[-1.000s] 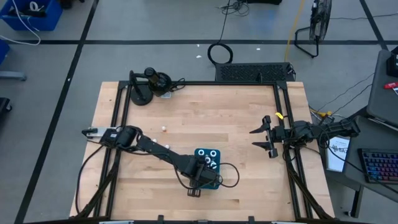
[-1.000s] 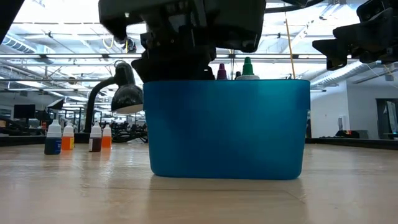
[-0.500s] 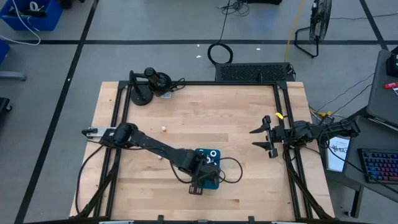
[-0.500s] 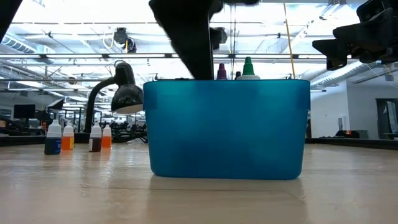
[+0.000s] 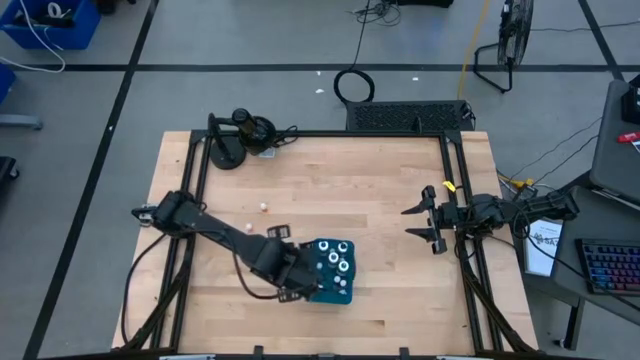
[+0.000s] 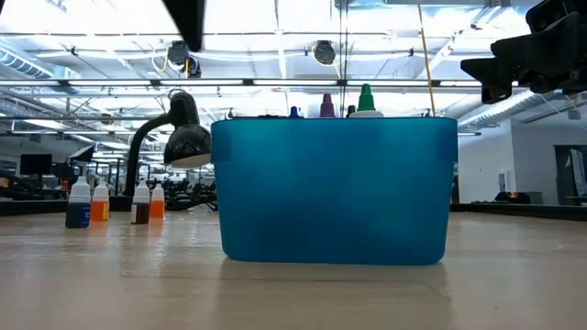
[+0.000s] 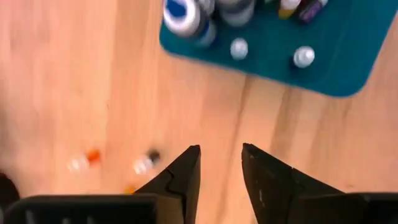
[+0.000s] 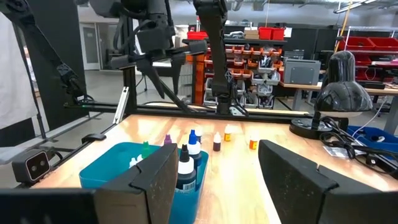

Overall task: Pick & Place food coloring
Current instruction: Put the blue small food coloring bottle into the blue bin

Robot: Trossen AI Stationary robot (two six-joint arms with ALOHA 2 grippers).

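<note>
Our left hand (image 7: 217, 171) hangs above bare tabletop (image 7: 74, 81) just beside the teal bin (image 7: 348, 59), its two fingers a narrow gap apart and nothing held between them. In the high view the same hand (image 5: 290, 283) sits at the bin's (image 5: 318, 290) left edge, with the arm running back toward the table's left side.

The food coloring is split between two places. Several bottles (image 5: 335, 262) stand inside the bin; the low view shows their caps (image 6: 365, 99) above its rim. Four more bottles (image 6: 112, 203) stand in a row on the tabletop well apart from the bin, and the left wrist view shows them (image 7: 112, 163) as small blurred shapes near the fingers.

We judge these risks:

- Knocking the row over. The remaining bottles stand close together and each is far smaller than the hand. A descent that is off-centre can tip a neighbour.
- Missed grasp. The present finger gap is narrow. If we do not widen it before descending, a fingertip can land on a cap.
- Bumping the bin. The hand is right at its wall. A sideways sweep can shift the bin or topple the bottles inside.

Our right hand (image 5: 425, 222) waits near the table's right edge, fingers spread, holding nothing.
</note>
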